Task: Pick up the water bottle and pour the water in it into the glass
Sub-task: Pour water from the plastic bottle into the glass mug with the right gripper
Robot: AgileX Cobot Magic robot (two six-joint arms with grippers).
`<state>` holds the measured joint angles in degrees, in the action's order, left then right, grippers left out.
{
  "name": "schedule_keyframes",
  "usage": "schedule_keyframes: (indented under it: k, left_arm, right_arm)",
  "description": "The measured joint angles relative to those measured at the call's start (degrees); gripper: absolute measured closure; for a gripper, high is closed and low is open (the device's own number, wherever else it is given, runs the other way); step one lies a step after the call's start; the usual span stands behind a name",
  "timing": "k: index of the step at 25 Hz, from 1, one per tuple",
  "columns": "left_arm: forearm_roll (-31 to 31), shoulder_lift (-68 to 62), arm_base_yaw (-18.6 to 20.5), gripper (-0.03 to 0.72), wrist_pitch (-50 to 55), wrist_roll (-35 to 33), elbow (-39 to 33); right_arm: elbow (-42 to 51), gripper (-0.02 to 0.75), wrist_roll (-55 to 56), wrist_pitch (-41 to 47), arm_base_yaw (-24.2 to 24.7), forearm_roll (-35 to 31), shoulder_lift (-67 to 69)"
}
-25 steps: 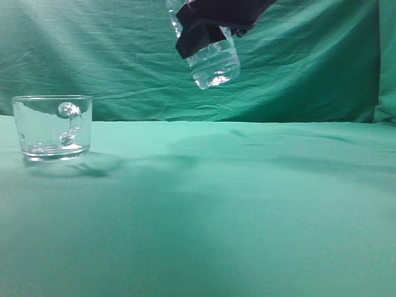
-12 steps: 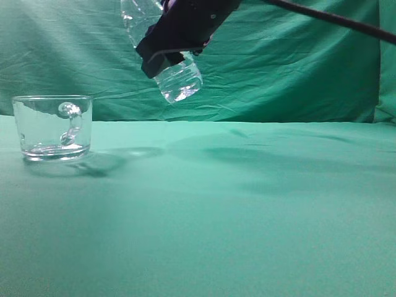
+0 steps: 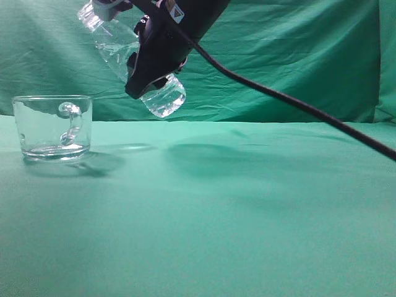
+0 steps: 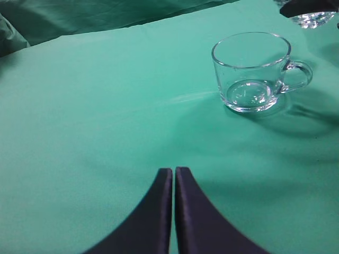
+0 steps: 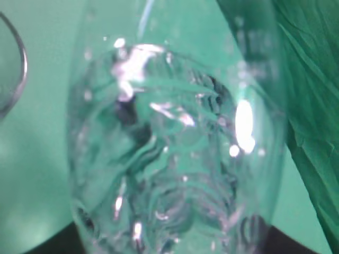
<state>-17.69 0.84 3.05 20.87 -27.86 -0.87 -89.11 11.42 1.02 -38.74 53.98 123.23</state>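
The left gripper (image 4: 174, 177) is hovering low over the green cloth (image 3: 235, 210) with its jaws pressed together, holding nothing. Beyond it, the glass (image 4: 253, 71) is standing upright on the cloth. Further back, the right gripper (image 3: 158, 52) is clamping the water bottle (image 3: 124, 52) mid-body, tilted in the air, neck up-left, base down-right, just right of the glass (image 3: 52, 127)
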Motion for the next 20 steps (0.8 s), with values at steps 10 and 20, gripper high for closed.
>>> schedule_keyframes:
  k: [10,20]
  left_arm:
    - [0.0,0.0,0.0,0.688,0.0,0.0,0.0]
    - [0.0,0.0,0.0,0.688,0.0,0.0,0.0]
  right_arm:
    - [0.0,0.430,-1.8,-2.1,-1.0,9.1,0.1]
    - [-3.2,0.430,-1.8,-2.1,-1.0,11.0,2.4]
